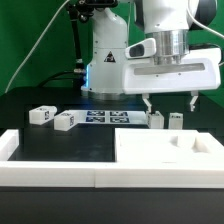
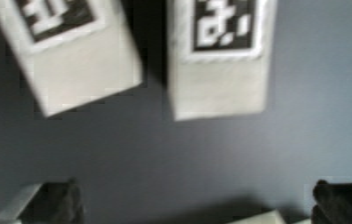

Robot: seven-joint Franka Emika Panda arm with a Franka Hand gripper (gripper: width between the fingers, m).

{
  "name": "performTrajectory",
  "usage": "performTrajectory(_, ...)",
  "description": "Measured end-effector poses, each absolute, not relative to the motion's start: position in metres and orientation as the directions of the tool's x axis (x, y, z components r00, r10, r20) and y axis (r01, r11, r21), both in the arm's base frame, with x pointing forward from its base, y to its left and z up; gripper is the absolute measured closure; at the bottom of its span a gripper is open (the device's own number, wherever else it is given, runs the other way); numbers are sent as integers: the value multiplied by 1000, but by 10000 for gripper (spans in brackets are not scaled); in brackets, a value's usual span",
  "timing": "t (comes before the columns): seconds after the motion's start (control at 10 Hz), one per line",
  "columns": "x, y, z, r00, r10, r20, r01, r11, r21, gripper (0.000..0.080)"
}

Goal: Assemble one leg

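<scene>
Two legs (image 1: pixel 156 120) (image 2: pixel 217 60) sit side by side on the table (image 1: pixel 60 140), under the gripper (image 1: pixel 170 107). Its fingers (image 1: pixel 148 102) are wide apart, holding nothing. Two more legs (image 1: pixel 41 115) lie toward the exterior view's left.

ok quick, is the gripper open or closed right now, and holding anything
Gripper: open, jaws spread wide, holding nothing.

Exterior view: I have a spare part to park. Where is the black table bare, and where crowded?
Bare black table lies between the two small white tagged pegs on the exterior view's left and the white front rail. Crowded: the exterior view's right, where the open gripper hangs over two more pegs beside the large white panel.
</scene>
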State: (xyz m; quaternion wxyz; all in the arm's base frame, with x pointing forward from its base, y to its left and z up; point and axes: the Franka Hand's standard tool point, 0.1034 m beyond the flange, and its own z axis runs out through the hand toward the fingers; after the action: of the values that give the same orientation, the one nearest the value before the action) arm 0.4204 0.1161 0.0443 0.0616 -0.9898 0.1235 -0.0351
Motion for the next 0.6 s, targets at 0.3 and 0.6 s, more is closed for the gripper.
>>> performTrajectory(0.3, 411, 122, 42, 966, -201, -162, -220, -969, -112, 150)
performTrajectory(0.6, 410, 126, 44, 914, -173, -367, -225, -969, -105, 150)
